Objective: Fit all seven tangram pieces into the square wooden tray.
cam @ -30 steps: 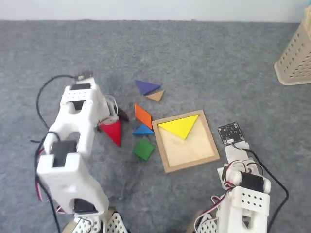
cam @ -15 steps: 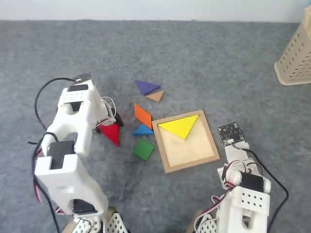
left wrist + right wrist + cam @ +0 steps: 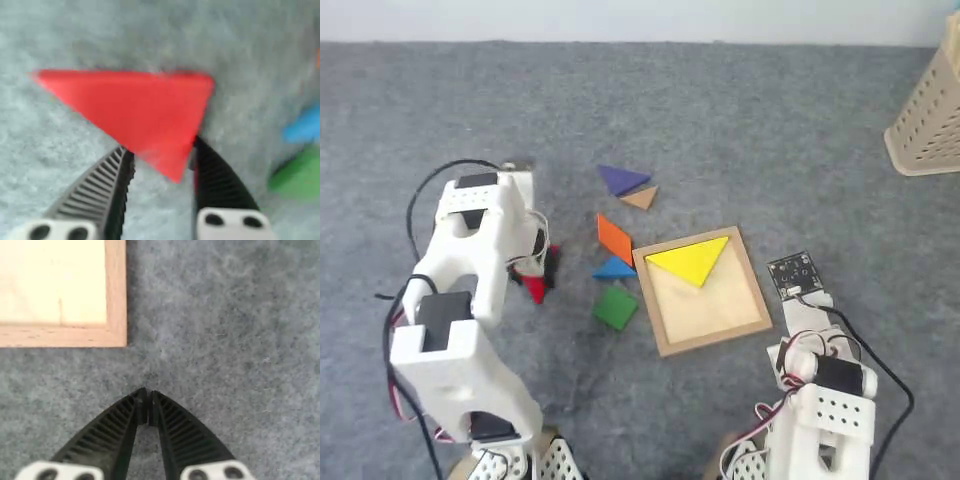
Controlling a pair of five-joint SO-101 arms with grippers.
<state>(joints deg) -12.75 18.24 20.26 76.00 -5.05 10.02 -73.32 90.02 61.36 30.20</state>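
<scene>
**Red triangle clamped in the left pincer**

The left pincer (image 3: 161, 147) grips one corner of the red triangle (image 3: 135, 107) low over the grey bench (image 3: 770, 120), toward its left edge. The square wooden tray (image 3: 718, 338) lies mid-bench, with the yellow triangle (image 3: 690, 260) against its far rim. An orange parallelogram (image 3: 614, 238), blue triangle (image 3: 614, 268) and green square (image 3: 615, 307) lie between the red triangle and the tray. The right pincer (image 3: 146, 401), fingers together, hangs just off a tray corner.

Tray (image 3: 665, 337) right of centre, big triangle (image 3: 690, 261) in its rear corner, square (image 3: 616, 307), small triangle (image 3: 614, 268), parallelogram (image 3: 614, 238) just left, triangle pair (image 3: 625, 181) behind, lone triangle (image 3: 535, 288) farther left, basket (image 3: 928, 115) far right.
</scene>
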